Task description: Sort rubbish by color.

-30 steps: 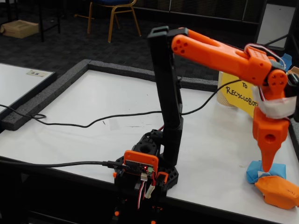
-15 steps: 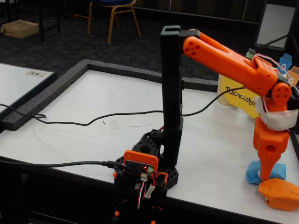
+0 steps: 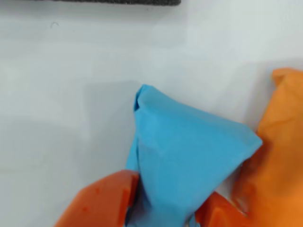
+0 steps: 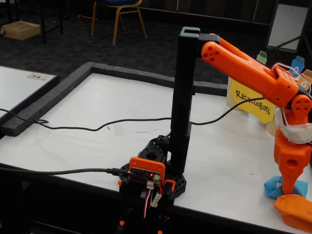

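A blue crumpled paper wad lies on the white table and fills the middle of the wrist view. My gripper has come straight down on it. Its two orange fingers press against the wad's two sides, so the gripper is shut on the wad. In the fixed view the gripper stands upright at the table's near right corner, with the blue wad showing beside its tip. An orange wad lies just in front, touching the blue one, and is the orange wad at the wrist view's right edge.
A yellow sign stands at the back right with a tan cup behind it and coloured flags above. A black cable crosses the table. A grey foam border rims it. The arm's base sits at the near edge.
The arm has swung to the right and lowered. The gripper dropped from above the blue wad down onto it.
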